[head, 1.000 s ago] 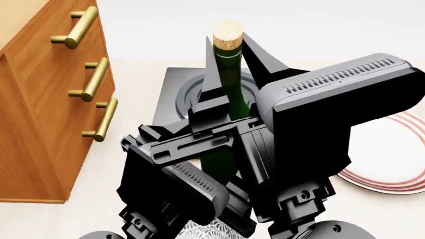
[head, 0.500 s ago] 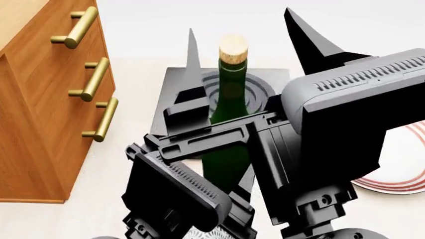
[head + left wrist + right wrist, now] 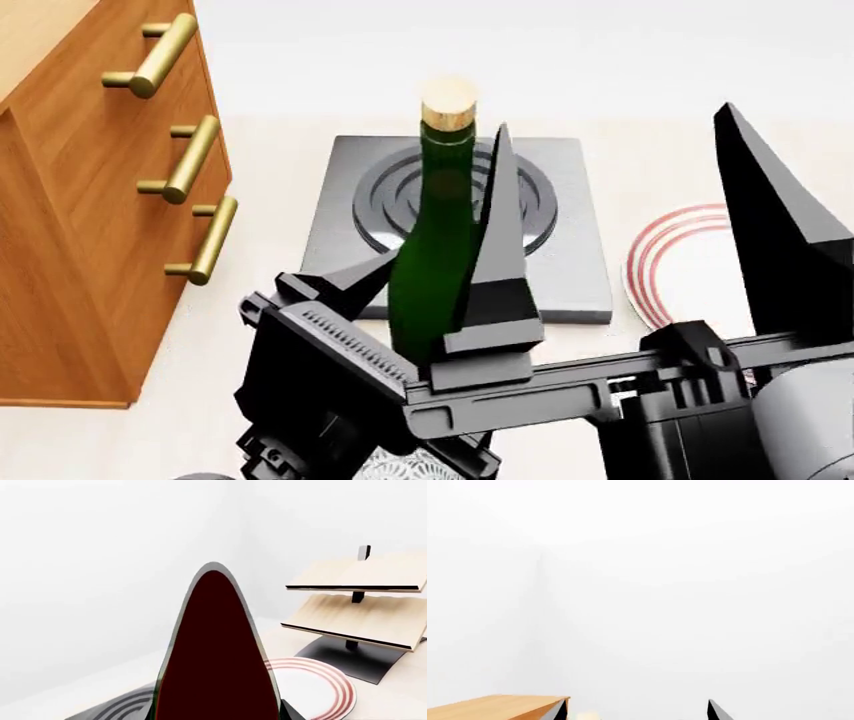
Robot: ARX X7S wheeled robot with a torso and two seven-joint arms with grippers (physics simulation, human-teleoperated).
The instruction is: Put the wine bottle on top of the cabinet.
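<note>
Left wrist view: wine bottle (image 3: 217, 650) fills the centre, dark and very close, blocking the fingers. Pale rack (image 3: 360, 605) on black base at 3 o'clock, red-ringed plate (image 3: 317, 685) beside bottle's foot, grey stove (image 3: 120, 707) corner at 7 o'clock.

Head view: bottle (image 3: 434, 220) upright, cork up, over the grey stove (image 3: 587, 240) w/ ringed burner. Left gripper (image 3: 427, 300) clamped on bottle's lower body, one black finger at 9 o'clock side, other low at 5. Cabinet (image 3: 80, 230) w/ brass handles at 9 o'clock, bottle not on it. Right gripper (image 3: 641, 220) at 3-4 o'clock, fingers spread wide, holding nothing. Plate (image 3: 667, 265) partly behind it.

Right wrist view: mostly white wall; cabinet (image 3: 494, 707) top at 7 o'clock, two finger tips apart at 6.
</note>
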